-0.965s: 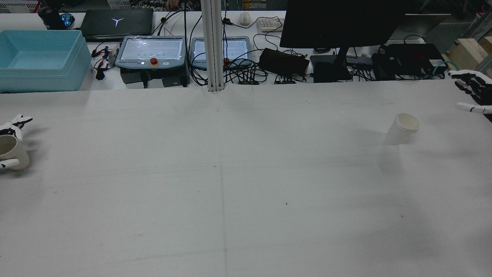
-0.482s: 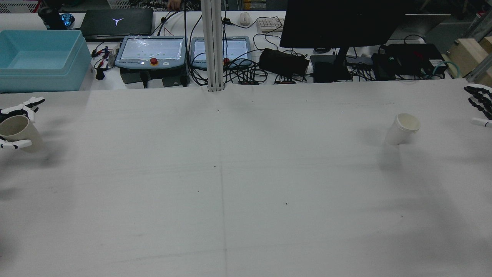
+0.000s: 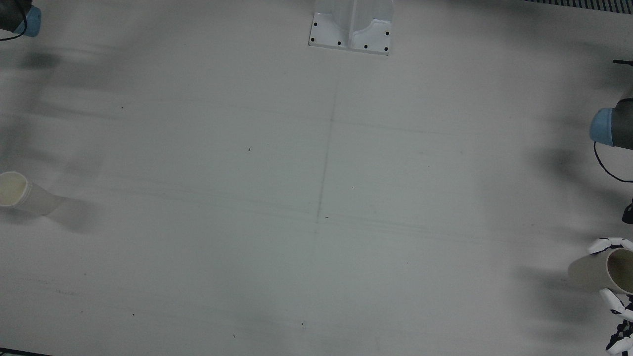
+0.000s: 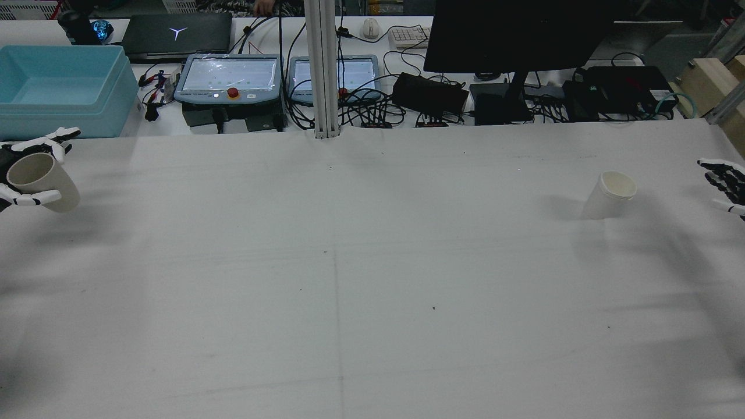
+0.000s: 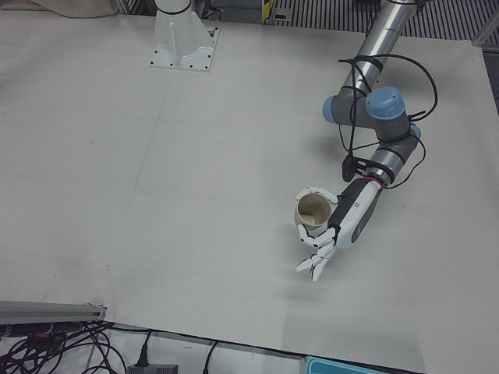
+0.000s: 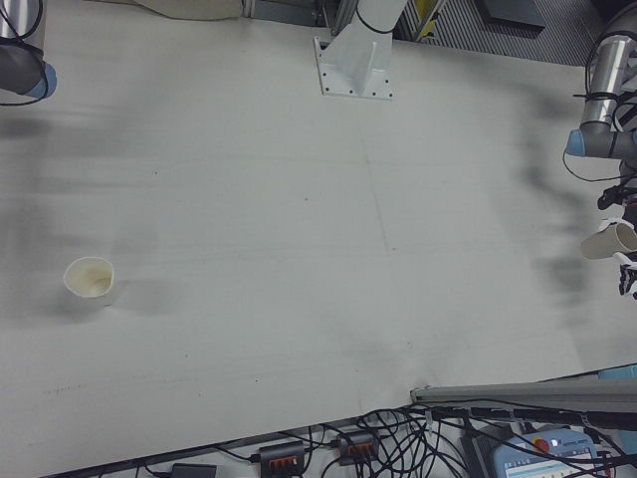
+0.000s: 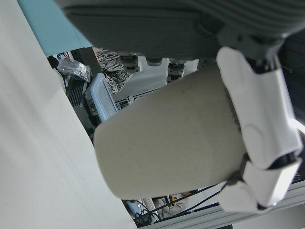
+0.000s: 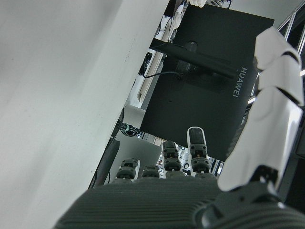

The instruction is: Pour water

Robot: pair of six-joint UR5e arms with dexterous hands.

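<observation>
Rear view first: your left hand (image 4: 32,169) is at the table's (image 4: 372,279) left edge, near the far-left corner, with its fingers wrapped around a beige paper cup (image 4: 41,180). That cup is lifted clear of the tablecloth and tilted, its open mouth turned up and toward the camera. In the left-front view you can see the same hand (image 5: 323,234) at the end of the left arm (image 5: 374,117), fingers closed around the cup (image 5: 313,212), whose inside looks empty as far as that view shows. The left hand view shows the cup's wall (image 7: 167,143) pressed under a white fingertip (image 7: 259,124).

Your second paper cup (image 4: 610,195) stands upright on the cloth toward the table's right edge, in the far half, untouched. It also shows in the front view (image 3: 20,194) and the right-front view (image 6: 90,280).

Your right hand (image 4: 724,186) hovers at the table's right edge, well apart from the standing cup, fingers spread and holding nothing. The right hand view confirms the fingers (image 8: 271,105) are extended with only the monitor (image 8: 209,86) beyond them.
</observation>
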